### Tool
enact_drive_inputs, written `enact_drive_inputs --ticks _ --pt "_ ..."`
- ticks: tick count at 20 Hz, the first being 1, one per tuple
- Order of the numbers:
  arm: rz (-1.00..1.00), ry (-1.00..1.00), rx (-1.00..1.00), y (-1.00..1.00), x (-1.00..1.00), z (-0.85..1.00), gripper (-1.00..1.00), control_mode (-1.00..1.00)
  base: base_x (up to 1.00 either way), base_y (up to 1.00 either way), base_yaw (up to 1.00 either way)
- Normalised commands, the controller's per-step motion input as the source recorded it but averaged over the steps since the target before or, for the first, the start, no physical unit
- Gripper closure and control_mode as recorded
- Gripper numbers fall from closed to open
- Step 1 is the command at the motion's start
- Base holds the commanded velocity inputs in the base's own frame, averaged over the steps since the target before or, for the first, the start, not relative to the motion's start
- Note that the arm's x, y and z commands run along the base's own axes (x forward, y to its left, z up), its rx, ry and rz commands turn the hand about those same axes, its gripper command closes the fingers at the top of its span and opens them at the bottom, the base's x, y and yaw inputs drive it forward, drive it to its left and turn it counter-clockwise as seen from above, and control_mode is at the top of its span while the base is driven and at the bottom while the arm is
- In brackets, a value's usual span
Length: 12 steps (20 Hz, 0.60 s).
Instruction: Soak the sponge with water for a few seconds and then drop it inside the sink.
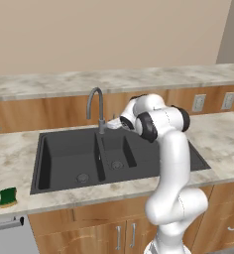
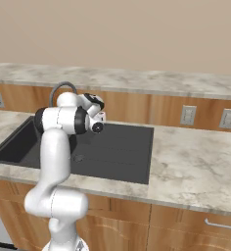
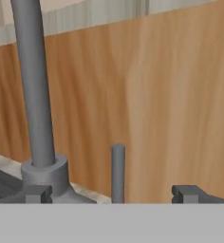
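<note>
The small rectangular sponge [image 1: 8, 196], dark green on top with a yellow layer beneath, lies flat on the pale marbled bench [image 1: 20, 151] near its front edge, off the left end of the large matte black sink [image 1: 72, 158] and well apart from the robot's claw [image 1: 108, 123]. Judged by its look, it should be light, soft and compressible, so a grip across its short sides, pinching the green and yellow layers together, would hold best. Too hard a squeeze would wring it once wet, and a wet sponge may turn heavier and slicker.

No water runs from the curved grey metal faucet [image 1: 94, 105], whose spout arches over the big basin, left of the smaller one [image 1: 117, 151].

The claw hovers at the back of the sink, close to the faucet base. In the hand view its two dark fingertips [image 3: 192, 193] stand wide apart with nothing between them but the thin upright grey lever [image 3: 117, 172] just beyond. It holds nothing. Behind the lever rises the wooden backsplash panel [image 3: 171, 104].

The likely step in hand is turning the water on, with the sponge not yet fetched.
</note>
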Motion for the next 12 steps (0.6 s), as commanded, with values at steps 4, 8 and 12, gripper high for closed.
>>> enact_drive_inputs --ticks 4,8,12 --pt "0.0 0.0 0.0 0.0 0.44 -0.08 -1.0 -1.0 0.0 0.0 0.0" --pt "0.0 0.0 0.0 0.0 0.44 -0.06 -1.0 -1.0 0.0 0.0 0.0" --pt "0.0 0.0 0.0 0.0 0.44 -0.08 -1.0 -1.0 0.0 0.0 0.0"
